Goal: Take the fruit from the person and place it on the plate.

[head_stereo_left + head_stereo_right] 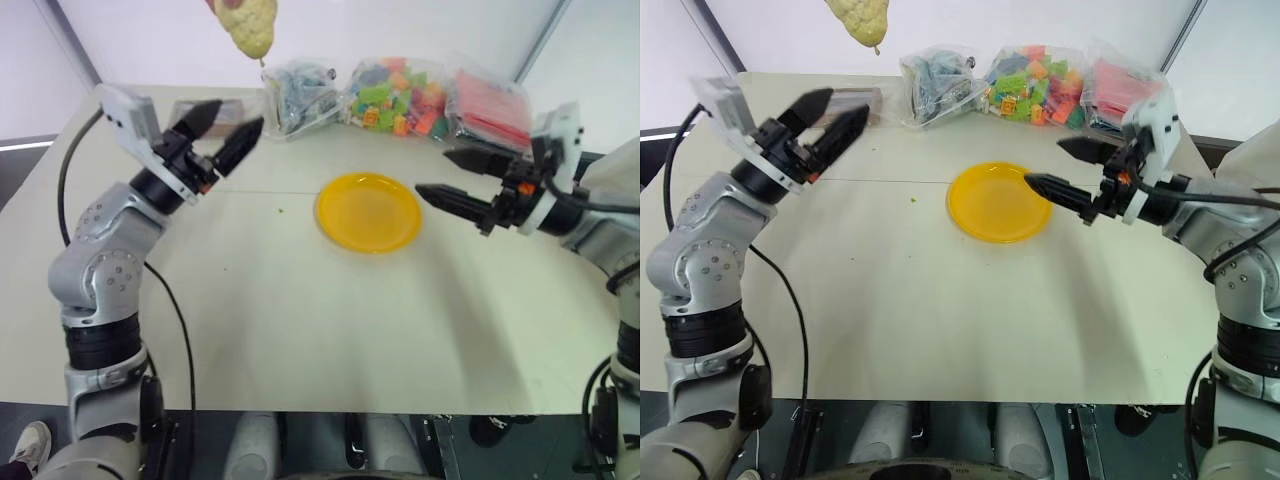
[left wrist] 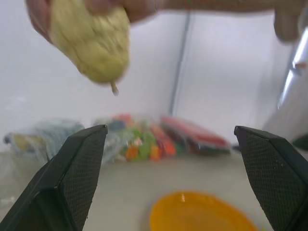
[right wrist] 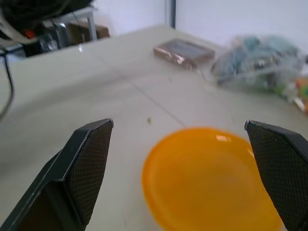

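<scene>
Your left gripper (image 1: 228, 130) stands wide open, tilted upward, with nothing between its fingers. The fruit (image 1: 250, 26) hangs above and just beyond it, held from the top by the person's hand (image 2: 96, 7). Your right gripper (image 1: 452, 176) is open too, empty, beside the plate (image 1: 368, 211).

Plate (image 1: 368, 212) mid-table (image 1: 300, 330); bags (image 1: 400, 95) behind it; fruit (image 1: 250, 25) above, far-left.

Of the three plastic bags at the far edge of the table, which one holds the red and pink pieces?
The bag of red and pink pieces, farthest toward the robot's right. The middle bag holds mixed bright colours; the bag on the left holds grey pieces.
</scene>
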You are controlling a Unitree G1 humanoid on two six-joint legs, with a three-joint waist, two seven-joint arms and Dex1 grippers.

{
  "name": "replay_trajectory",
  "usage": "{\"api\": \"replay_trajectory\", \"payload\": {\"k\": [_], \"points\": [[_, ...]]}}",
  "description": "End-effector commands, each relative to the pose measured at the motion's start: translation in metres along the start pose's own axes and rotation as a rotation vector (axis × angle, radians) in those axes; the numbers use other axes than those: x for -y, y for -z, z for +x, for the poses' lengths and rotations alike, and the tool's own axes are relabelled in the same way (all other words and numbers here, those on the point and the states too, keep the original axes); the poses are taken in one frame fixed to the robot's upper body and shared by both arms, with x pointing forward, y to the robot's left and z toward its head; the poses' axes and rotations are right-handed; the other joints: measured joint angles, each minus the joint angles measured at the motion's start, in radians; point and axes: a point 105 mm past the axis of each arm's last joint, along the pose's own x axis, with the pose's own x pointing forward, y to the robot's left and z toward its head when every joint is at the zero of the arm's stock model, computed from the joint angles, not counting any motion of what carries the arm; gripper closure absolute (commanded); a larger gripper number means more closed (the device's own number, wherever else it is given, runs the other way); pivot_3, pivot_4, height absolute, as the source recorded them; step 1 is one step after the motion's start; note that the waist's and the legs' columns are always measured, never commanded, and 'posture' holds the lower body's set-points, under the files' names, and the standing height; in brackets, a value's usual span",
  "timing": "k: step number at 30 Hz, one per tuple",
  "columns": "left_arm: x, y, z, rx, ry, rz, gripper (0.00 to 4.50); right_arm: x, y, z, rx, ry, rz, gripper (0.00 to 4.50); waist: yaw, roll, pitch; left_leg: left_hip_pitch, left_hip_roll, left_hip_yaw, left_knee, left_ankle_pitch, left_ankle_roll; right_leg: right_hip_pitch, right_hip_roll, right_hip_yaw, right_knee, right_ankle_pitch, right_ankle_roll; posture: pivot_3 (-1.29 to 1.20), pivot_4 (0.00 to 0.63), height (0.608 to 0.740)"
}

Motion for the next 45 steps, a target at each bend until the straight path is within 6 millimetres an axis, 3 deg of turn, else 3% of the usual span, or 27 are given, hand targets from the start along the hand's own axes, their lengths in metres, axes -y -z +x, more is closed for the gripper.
{"api": "replay_trajectory", "payload": {"k": [1,8,12,21,28,35,38,40,41,45], "points": [[-0.012,-0.019,0.002,0.082,-0.069,0.003,0.06,-0.009,-0.028,0.004,0.12,-0.039,0.013,0.0,0.0,0.0,0.0,0.0,0.0,0.0,0.0,0.0,0.0,0.0,0.0,0.0,0.0,0.0,0.0,0.0,0.15,0.731],[-0.016,-0.016,0.019,0.105,-0.097,0.031,0.06,-0.009,-0.032,0.01,0.125,-0.039,0.002,0.0,0.003,0.0,0.0,0.0,0.0,0.0,0.0,0.0,0.0,0.0,0.0,0.0,0.0,0.0,0.0,0.0,0.15,0.731],[-0.03,-0.009,0.038,0.11,-0.163,0.021,0.06,-0.01,-0.028,0.013,0.119,-0.046,0.002,0.0,0.003,0.0,0.0,0.0,0.0,0.0,0.0,0.0,0.0,0.0,0.0,0.0,0.0,0.0,0.0,0.0,0.15,0.731],[-0.041,-0.006,0.068,0.117,-0.171,0.027,0.06,-0.011,-0.026,0.012,0.118,-0.038,-0.01,0.0,0.0,0.0,0.0,0.0,0.0,0.0,0.0,0.0,0.0,0.0,0.0,0.0,0.0,0.0,0.0,0.0,0.15,0.731],[-0.042,-0.02,0.083,0.163,-0.152,0.025,0.06,-0.011,-0.022,0.011,0.11,-0.031,-0.017,0.0,0.001,0.0,0.0,-0.001,0.0,0.0,0.0,0.0,0.0,0.0,0.0,0.0,0.0,0.0,0.0,0.0,0.15,0.731],[-0.04,-0.021,0.089,0.169,-0.124,0.021,0.06,-0.011,-0.02,0.011,0.107,-0.025,-0.02,0.0,0.001,0.0,0.0,0.0,0.0,0.001,0.0,0.0,0.0,0.0,0.0,0.0,0.0,0.0,0.0,0.0,0.15,0.731],[-0.039,-0.02,0.089,0.165,-0.116,0.021,0.9,-0.011,-0.02,0.011,0.108,-0.022,-0.021,0.0,0.0,0.0,0.0,-0.001,0.0,0.001,0.0,0.0,0.0,0.0,0.0,0.0,0.0,0.0,0.0,0.0,0.15,0.731],[-0.039,-0.02,0.089,0.166,-0.115,0.021,1.87,-0.011,-0.019,0.011,0.107,-0.02,-0.022,0.0,0.0,0.0,0.0,0.0,0.0,0.0,0.0,0.0,0.0,0.0,0.0,0.0,0.0,0.0,0.0,0.0,0.15,0.731],[-0.039,-0.02,0.089,0.166,-0.116,0.02,2.16,-0.011,-0.019,0.011,0.106,-0.02,-0.022,0.0,0.0,0.0,0.0,-0.001,0.0,0.0,0.0,0.0,0.0,0.0,0.0,0.0,0.0,0.0,0.0,0.0,0.15,0.731],[-0.04,-0.021,0.088,0.167,-0.123,0.019,2.17,-0.01,-0.019,0.012,0.104,-0.018,-0.022,0.0,0.001,0.0,0.0,-0.001,0.0,0.0,0.0,0.0,0.0,0.0,0.0,0.0,0.0,0.0,0.0,0.0,0.15,0.731]]}}
